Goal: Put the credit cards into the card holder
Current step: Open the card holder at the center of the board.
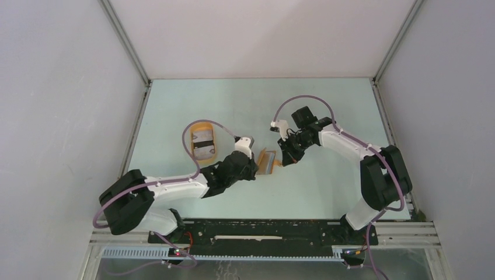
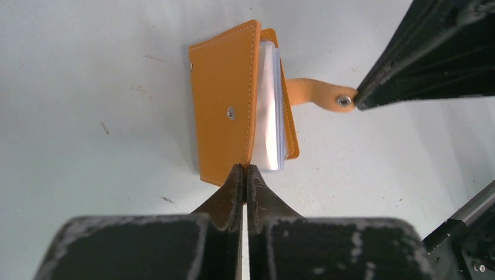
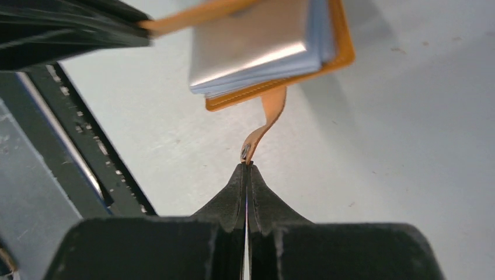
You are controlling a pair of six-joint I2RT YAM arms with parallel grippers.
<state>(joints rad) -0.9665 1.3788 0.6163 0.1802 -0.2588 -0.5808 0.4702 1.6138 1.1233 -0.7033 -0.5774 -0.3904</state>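
The orange card holder is held up above mid-table, half open, with pale sleeves showing between its covers. My left gripper is shut on the near edge of its front cover and shows in the top view. My right gripper is shut on the tip of the closure tab, by the snap, and shows in the top view. The holder also shows in the right wrist view. Pale credit cards lie in the oval tray, apart from both grippers.
The oval orange-rimmed tray stands left of the holder, behind my left forearm. Metal frame posts run along the table's left edge and right edge. The two grippers are close together across the holder.
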